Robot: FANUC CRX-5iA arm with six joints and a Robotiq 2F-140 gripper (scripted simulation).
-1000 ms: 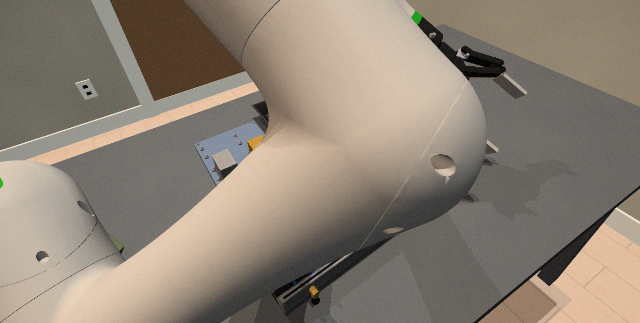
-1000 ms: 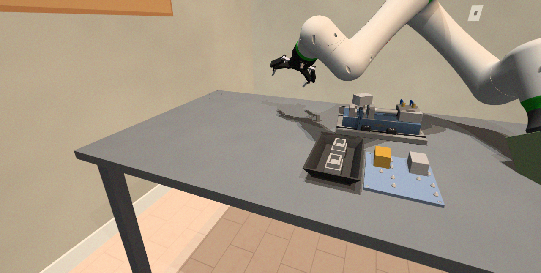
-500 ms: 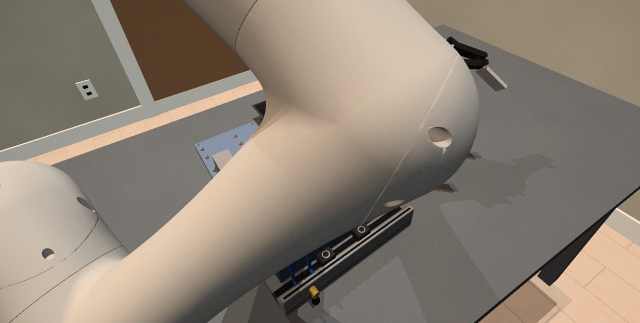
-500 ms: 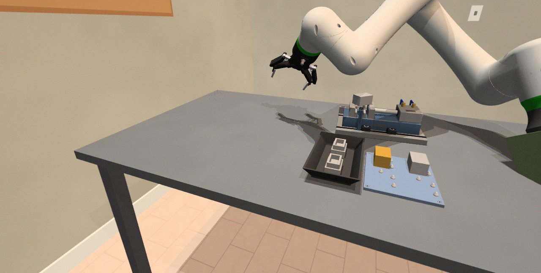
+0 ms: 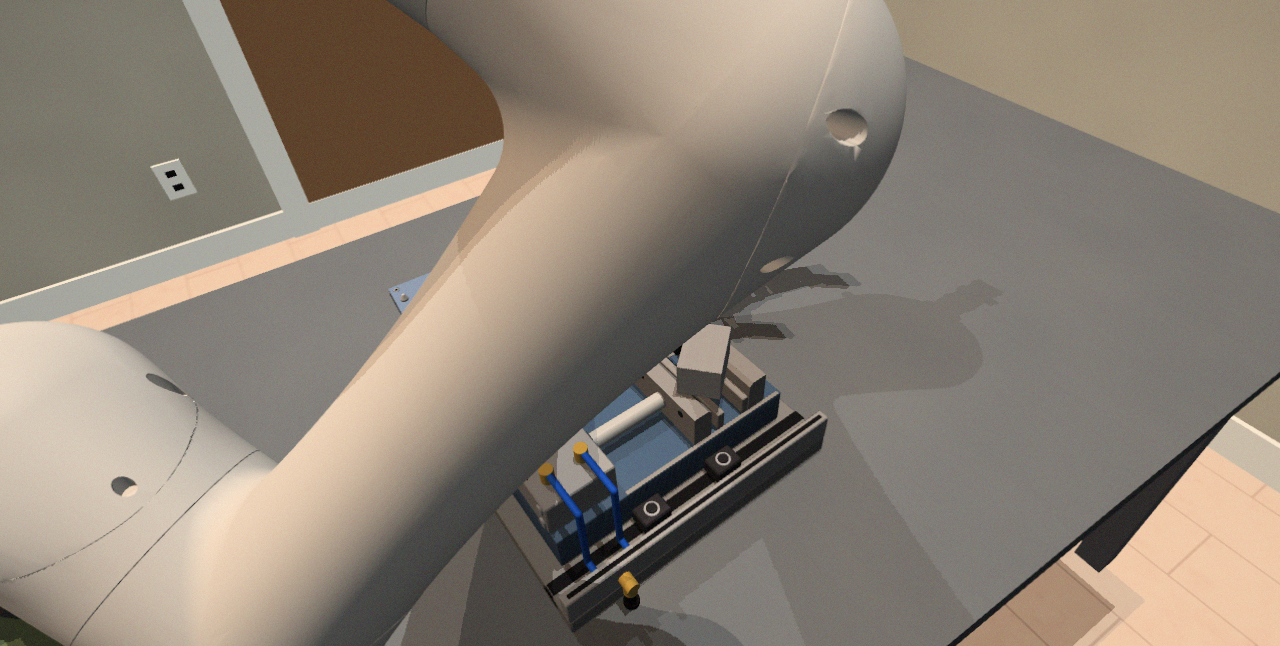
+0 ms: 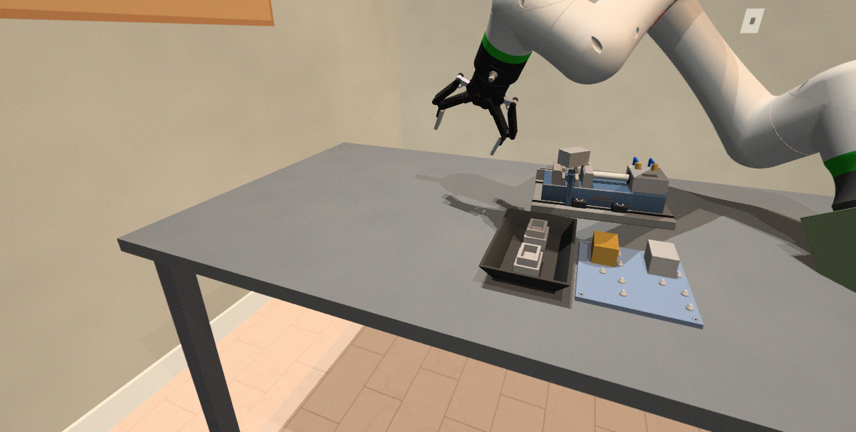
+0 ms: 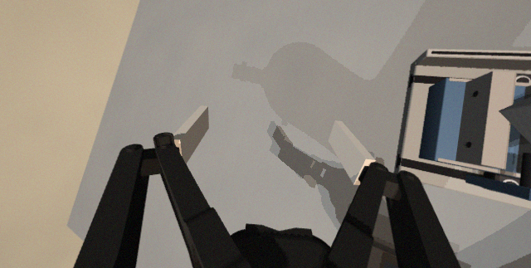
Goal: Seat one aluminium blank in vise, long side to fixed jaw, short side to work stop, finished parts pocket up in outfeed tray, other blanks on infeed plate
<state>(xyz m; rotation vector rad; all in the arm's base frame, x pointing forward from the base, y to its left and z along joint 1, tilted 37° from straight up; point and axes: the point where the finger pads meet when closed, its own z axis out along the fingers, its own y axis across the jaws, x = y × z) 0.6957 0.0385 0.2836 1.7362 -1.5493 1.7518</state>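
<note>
My gripper is open and empty, high above the table to the left of the vise. In the wrist view its fingers spread over bare table, with the vise's end at the right. An aluminium blank sits tilted on top of the vise at the end away from the hoses, also seen in the top view. The outfeed tray holds two finished parts, pocket up. On the infeed plate stand a brass blank and an aluminium blank.
In the top view my arm hides the tray and most of the plate; the vise with its blue hoses shows below it. The tray lies right beside the plate, in front of the vise.
</note>
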